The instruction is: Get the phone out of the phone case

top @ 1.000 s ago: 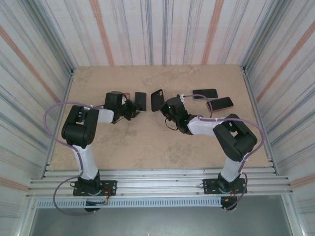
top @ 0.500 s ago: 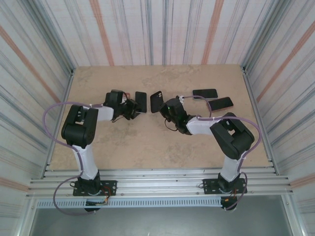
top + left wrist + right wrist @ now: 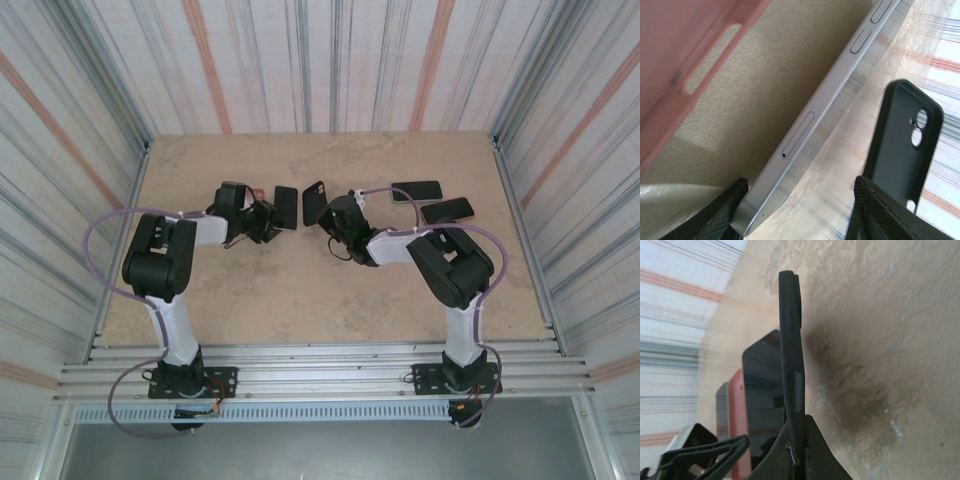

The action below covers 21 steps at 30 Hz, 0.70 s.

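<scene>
The main step looks done. The phone (image 3: 802, 131) is free of the black phone case (image 3: 790, 340), and the camera cutouts of that case show light straight through, so it is empty. The right fingers (image 3: 822, 460) are clamped on the lower edge of the case and hold it upright, just beyond the phone's dark screen. The left fingers (image 3: 715, 220) stand apart with the phone's silver edge between them, its corner close to 1 finger and a clear gap to the other, so they no longer pinch it. I cannot tell whether the phone rests on the tabletop (image 3: 300, 290) or leans. A pink case (image 3: 700, 45) lies just past the left fingers on the far side of the phone. What seems left is backing both arms off and setting the case down.

Compared with 1 second ago, the left fingers have spread and the right arm has carried the case a little nearer the phone. The 2 spare phones (image 3: 415, 190) beyond the right fingers have not moved.
</scene>
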Available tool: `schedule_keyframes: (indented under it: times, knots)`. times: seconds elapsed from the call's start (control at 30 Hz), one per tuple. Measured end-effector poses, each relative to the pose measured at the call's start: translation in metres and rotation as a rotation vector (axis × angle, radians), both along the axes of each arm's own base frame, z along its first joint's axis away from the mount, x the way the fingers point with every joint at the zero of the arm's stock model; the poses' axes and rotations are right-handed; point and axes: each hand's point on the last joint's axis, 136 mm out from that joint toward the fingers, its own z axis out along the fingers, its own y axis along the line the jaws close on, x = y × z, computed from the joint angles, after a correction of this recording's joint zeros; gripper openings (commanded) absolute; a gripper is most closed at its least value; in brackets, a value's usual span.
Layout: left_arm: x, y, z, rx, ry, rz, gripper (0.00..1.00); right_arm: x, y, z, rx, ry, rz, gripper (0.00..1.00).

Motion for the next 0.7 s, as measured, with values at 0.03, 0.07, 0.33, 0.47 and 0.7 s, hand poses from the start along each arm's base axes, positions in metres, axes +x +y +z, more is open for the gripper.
schedule_keyframes:
  times: [0.03, 0.07, 0.33, 0.47, 0.7]
  knots:
    - [0.000, 0.000, 0.000, 0.000, 0.000, 0.000, 0.59, 0.001, 0.001, -0.003, -0.003, 0.002, -0.001, 0.00]
    - [0.000, 0.000, 0.000, 0.001, 0.000, 0.000, 0.59, 0.002, 0.001, -0.005, -0.006, 0.003, -0.003, 0.00]
    - [-0.002, 0.003, 0.000, 0.009, 0.005, -0.004, 0.61, 0.014, 0.004, -0.018, -0.003, -0.009, -0.019, 0.00]
    - [-0.003, 0.003, 0.001, 0.012, 0.006, -0.008, 0.62, 0.015, 0.005, -0.025, -0.008, -0.003, -0.020, 0.04]
    - [-0.005, 0.006, 0.001, 0.004, 0.016, -0.010, 0.63, 0.016, 0.013, -0.027, -0.013, 0.002, 0.017, 0.15]
